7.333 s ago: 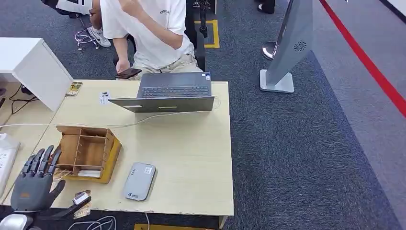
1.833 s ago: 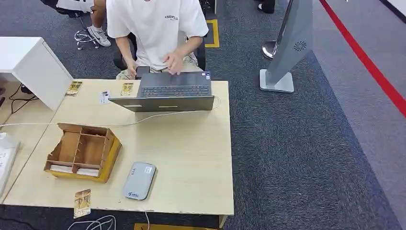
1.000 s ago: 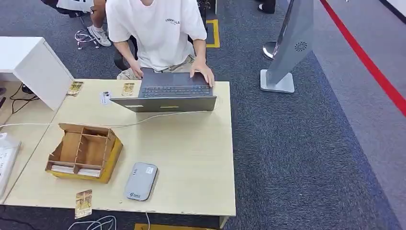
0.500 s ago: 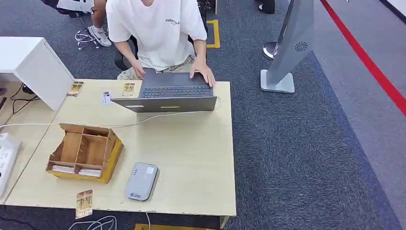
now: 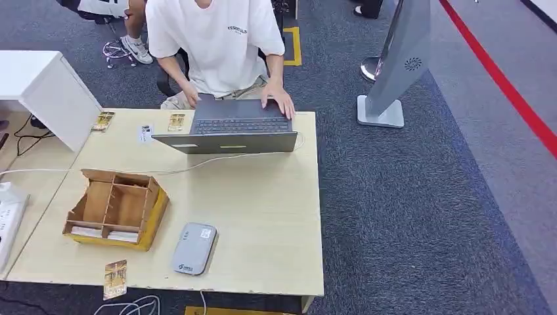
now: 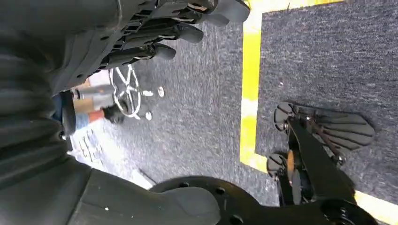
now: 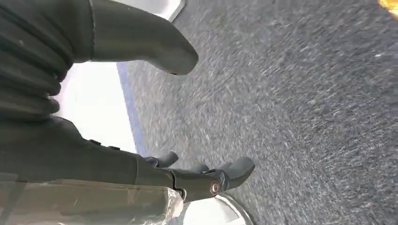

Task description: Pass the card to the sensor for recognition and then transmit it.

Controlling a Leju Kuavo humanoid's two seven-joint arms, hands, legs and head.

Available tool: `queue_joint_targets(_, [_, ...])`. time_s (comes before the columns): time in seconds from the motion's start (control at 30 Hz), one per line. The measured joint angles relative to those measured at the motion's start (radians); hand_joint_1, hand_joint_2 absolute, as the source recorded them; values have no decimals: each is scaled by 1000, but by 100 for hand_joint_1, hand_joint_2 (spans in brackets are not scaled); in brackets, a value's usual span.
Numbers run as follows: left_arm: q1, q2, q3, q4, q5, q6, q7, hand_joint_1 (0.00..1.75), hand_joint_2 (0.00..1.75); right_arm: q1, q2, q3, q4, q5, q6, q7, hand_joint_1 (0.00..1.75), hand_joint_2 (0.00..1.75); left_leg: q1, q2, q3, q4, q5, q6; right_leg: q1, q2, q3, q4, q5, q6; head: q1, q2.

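Left robot hand [image 6: 141, 37] has withdrawn, leaving card [image 5: 115, 278] at table [image 5: 263, 223] edge.

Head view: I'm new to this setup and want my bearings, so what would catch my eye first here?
Probably the person in a white T-shirt at the far edge of the light wooden table, with hands on an open grey laptop. Nearer the robot sit a brown compartmented wooden box, a flat grey card sensor, and a small patterned card at the near edge.

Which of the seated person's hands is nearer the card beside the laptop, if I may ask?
Right hand, at the laptop corner next to the card; left hand rests at the opposite corner.
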Motion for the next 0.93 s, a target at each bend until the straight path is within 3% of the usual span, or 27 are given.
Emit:
queue_joint_targets(0.13, [14,11,-88,0,55,-3,-1,0,175,8,13,27,-14,-113,2,18,0,175,0,0,0,0,0,0,0,0,0,0,0,0,0,0])
queue_joint_targets(0.17, [18,14,-107,-1,67,-3,-3,0,0,10,16,34,-18,-139,3,22,0,175,0,0,0,0,0,0,0,0,0,0,0,0,0,0])
queue_joint_targets(0.37, [39,31,-233,-8,150,-7,-7,0,0,22,37,75,-44,-309,17,49,0,175,0,0,0,0,0,0,0,0,0,0,0,0,0,0])
queue_joint_targets(0.4, [44,34,-256,-11,165,-7,-8,0,175,25,41,83,-50,-340,18,55,0,175,0,0,0,0,0,0,0,0,0,0,0,0,0,0])
queue_joint_targets(0.93, [103,72,-598,-67,388,-16,-20,0,175,61,99,200,-126,-797,37,129,0,175,0,0,0,0,0,0,0,0,0,0,0,0,0,0])
